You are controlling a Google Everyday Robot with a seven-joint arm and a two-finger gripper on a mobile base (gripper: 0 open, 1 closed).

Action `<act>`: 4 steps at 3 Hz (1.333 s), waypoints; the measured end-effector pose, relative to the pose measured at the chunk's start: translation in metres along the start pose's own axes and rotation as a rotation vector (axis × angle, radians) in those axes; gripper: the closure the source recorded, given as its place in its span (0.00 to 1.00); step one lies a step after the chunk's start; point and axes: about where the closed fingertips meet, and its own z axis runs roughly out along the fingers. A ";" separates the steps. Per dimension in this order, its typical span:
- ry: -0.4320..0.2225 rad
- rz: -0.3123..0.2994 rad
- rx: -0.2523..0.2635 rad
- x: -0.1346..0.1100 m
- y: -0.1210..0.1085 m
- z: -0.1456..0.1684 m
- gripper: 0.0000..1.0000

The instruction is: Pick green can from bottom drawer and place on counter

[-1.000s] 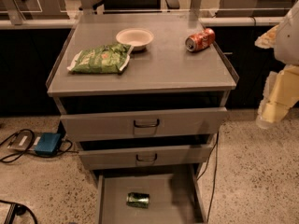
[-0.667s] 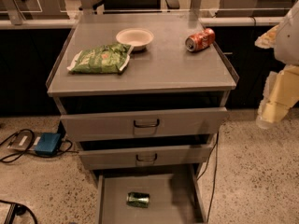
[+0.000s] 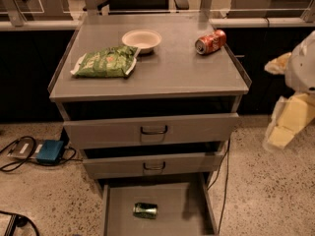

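The green can [image 3: 145, 210] lies on its side on the flat grey floor of the open bottom drawer [image 3: 177, 219], near the middle. The counter [image 3: 172, 70] is the wide grey top of the cabinet above it. My gripper [image 3: 287, 123] hangs in the air at the right edge of the view, to the right of the cabinet at about the height of the top drawer. It is well above and to the right of the can and holds nothing that I can see.
On the counter lie a flat green snack bag [image 3: 105, 62], a white bowl [image 3: 141, 39] and an orange-red can [image 3: 210, 42] on its side. The two upper drawers [image 3: 153, 130] stand slightly pulled out. A blue box [image 3: 49, 151] with cables sits on the floor at left.
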 end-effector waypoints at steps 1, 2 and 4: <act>-0.133 0.045 -0.091 0.016 0.023 0.056 0.00; -0.296 0.065 -0.177 0.038 0.070 0.132 0.00; -0.309 0.069 -0.185 0.057 0.118 0.218 0.00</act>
